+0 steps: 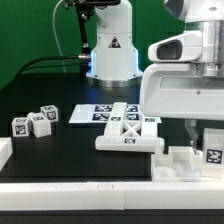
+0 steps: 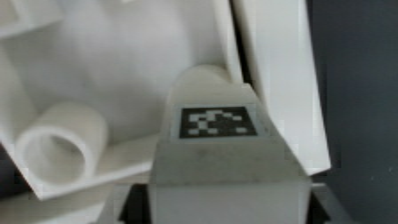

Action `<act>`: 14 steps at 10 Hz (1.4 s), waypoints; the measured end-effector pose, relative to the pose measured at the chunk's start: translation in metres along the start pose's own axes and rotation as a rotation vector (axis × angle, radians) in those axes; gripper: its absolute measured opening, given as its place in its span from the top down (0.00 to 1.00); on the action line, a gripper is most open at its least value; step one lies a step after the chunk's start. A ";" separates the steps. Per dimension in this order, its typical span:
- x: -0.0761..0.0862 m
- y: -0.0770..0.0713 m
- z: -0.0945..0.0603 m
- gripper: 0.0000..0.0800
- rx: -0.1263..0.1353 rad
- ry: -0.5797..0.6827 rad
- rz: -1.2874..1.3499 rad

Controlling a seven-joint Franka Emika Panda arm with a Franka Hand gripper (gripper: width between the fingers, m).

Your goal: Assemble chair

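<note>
In the wrist view a tagged white chair part [image 2: 217, 125] fills the gap between my gripper's [image 2: 217, 205] jaws, whose dark inner faces press on both its sides. A round white peg [image 2: 63, 150] of another chair piece lies beside it. In the exterior view my gripper [image 1: 200, 135] hangs low at the right, with the tagged part [image 1: 212, 150] in it just above a white block [image 1: 185, 165]. The X-braced chair panel [image 1: 128, 137] lies flat at the table's middle. Three tagged chair blocks [image 1: 35, 122] sit at the exterior view's left.
The marker board [image 1: 92, 114] lies behind the X-braced panel. The robot base [image 1: 110, 50] stands at the back. A plain white edge block [image 1: 5, 152] sits at the left edge, and a white strip [image 1: 70, 198] runs along the table front.
</note>
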State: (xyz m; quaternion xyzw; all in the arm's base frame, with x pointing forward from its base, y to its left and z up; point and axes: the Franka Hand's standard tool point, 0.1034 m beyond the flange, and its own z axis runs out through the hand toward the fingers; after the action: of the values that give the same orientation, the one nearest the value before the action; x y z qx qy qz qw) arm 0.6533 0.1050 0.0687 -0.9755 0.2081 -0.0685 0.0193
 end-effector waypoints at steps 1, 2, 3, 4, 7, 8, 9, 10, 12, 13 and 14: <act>0.000 0.000 0.000 0.65 0.000 -0.001 0.082; -0.001 -0.001 0.000 0.65 -0.002 -0.007 0.196; 0.000 -0.002 -0.001 0.65 0.004 -0.008 0.367; 0.001 0.000 -0.001 0.65 0.012 -0.013 0.564; 0.000 0.003 0.000 0.64 0.021 -0.034 0.950; 0.000 0.002 0.001 0.64 0.021 -0.035 1.002; 0.000 0.002 0.001 0.64 0.020 -0.036 1.041; -0.001 0.004 0.001 0.64 0.027 -0.049 1.185; -0.003 0.003 0.001 0.64 0.042 -0.077 1.424; -0.004 0.001 0.001 0.64 0.056 -0.075 1.571; -0.005 0.000 0.001 0.64 0.062 -0.075 1.659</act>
State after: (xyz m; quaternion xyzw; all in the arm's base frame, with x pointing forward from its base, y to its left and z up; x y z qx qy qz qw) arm 0.6490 0.1075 0.0668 -0.5060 0.8570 -0.0052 0.0972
